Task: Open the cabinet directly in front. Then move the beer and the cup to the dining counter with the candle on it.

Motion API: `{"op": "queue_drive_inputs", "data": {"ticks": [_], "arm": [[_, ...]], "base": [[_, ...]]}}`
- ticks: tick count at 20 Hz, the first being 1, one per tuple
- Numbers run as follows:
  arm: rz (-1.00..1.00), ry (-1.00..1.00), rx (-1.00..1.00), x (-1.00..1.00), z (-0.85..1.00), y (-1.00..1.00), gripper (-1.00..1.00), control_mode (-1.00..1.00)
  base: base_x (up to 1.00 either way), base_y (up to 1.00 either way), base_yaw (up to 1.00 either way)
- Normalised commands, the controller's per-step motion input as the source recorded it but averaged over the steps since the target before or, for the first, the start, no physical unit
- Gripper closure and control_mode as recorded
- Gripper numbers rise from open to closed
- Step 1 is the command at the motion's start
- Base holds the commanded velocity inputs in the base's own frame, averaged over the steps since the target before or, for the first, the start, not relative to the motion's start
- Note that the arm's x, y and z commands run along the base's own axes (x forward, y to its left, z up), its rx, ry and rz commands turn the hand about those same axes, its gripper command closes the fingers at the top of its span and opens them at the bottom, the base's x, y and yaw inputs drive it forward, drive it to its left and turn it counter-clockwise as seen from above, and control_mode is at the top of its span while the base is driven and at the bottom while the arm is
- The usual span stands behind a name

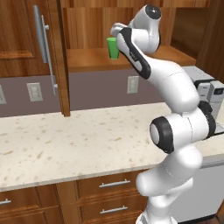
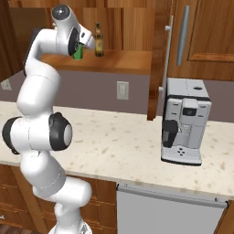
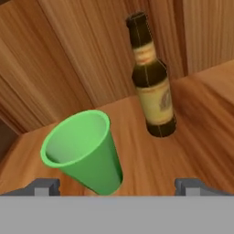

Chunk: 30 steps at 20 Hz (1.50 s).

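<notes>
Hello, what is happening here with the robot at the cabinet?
The cabinet is open, and the arm reaches into it. The gripper is open and holds nothing; the cup stands upright ahead of its fingertips, close in front. The beer stands upright beside the cup, a little deeper on the same shelf. Neither has been moved yet.

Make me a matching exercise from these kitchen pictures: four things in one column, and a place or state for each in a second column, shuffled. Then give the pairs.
Things:
1. cup
2. beer
3. coffee machine
4. tool

Places or states:
A. on the countertop, right of the open cabinet
B. open, aimed at the shelf
C. green, nearest the tool on the shelf
D. brown, upright, standing behind the cup

Pairs: 1-C, 2-D, 3-A, 4-B
</notes>
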Motion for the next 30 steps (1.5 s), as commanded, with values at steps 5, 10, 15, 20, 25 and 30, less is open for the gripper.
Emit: {"op": "queue_drive_inputs", "data": {"ticks": [5,10,15,20,25,30], "arm": [[0.00,0.00,0.00,0.63,0.00,0.00,-1.00,-1.00],[0.00,0.00,0.00,0.59,0.00,0.00,-1.00,-1.00],[0.00,0.00,0.00,0.45,0.00,0.00,-1.00,-1.00],[0.00,0.03,0.00,0.36,-0.02,0.01,-1.00,-1.00],[0.00,0.11,-0.02,0.12,-0.21,0.00,-1.00,-1.00],[0.01,0.08,-0.02,-0.11,-0.19,0.00,-1.00,-1.00]], "base": [[0.00,0.00,0.00],[0.00,0.00,0.00],[0.00,0.00,0.00],[0.00,0.00,0.00],[0.00,0.00,0.00],[0.00,0.00,0.00]]}}
